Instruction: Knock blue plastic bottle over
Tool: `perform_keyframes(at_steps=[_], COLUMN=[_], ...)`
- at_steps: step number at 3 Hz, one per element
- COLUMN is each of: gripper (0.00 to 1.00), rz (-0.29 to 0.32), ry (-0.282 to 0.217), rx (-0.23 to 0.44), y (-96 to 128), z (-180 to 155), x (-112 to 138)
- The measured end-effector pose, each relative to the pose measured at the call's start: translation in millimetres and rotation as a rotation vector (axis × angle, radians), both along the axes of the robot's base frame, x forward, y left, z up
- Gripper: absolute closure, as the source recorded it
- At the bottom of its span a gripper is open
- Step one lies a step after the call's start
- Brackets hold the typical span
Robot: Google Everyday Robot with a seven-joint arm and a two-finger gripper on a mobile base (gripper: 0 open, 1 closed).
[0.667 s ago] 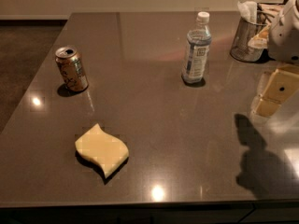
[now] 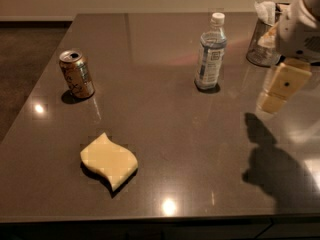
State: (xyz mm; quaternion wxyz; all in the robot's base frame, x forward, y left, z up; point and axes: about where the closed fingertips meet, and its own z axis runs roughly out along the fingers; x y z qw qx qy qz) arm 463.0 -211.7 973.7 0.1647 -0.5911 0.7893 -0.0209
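Observation:
The blue plastic bottle (image 2: pixel 210 54) stands upright on the dark table (image 2: pixel 165 134), right of centre toward the back. It is clear and bluish with a white cap and a blue-white label. My gripper (image 2: pixel 281 88) hangs above the table at the right edge of the view, to the right of the bottle and a little nearer the front, apart from it. Its shadow falls on the table below it.
An orange-brown drink can (image 2: pixel 76 74) stands upright at the left. A yellow wavy sponge (image 2: pixel 109 160) lies near the front left. A glass holder with napkins (image 2: pixel 262 39) stands at the back right, behind the gripper.
My gripper has shifted slightly left, toward the bottle. The bottle, can and sponge have not moved.

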Motion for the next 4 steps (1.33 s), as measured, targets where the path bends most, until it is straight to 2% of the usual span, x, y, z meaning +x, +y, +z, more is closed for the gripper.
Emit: perform_keyframes(at_steps=[1, 2, 3, 4], gripper=[0.00, 0.00, 0.00, 0.00], rz=[-0.054, -0.159, -0.263, -0.354], ry=[0.001, -0.027, -0.070, -0.122], rx=[0.077, 0.159, 0.205, 0.255], y=[7.9, 14.0, 10.4, 0.3], z=[-8.2, -19.0, -23.1, -31.0], x=[43.7, 99.4, 131.1, 151.7])
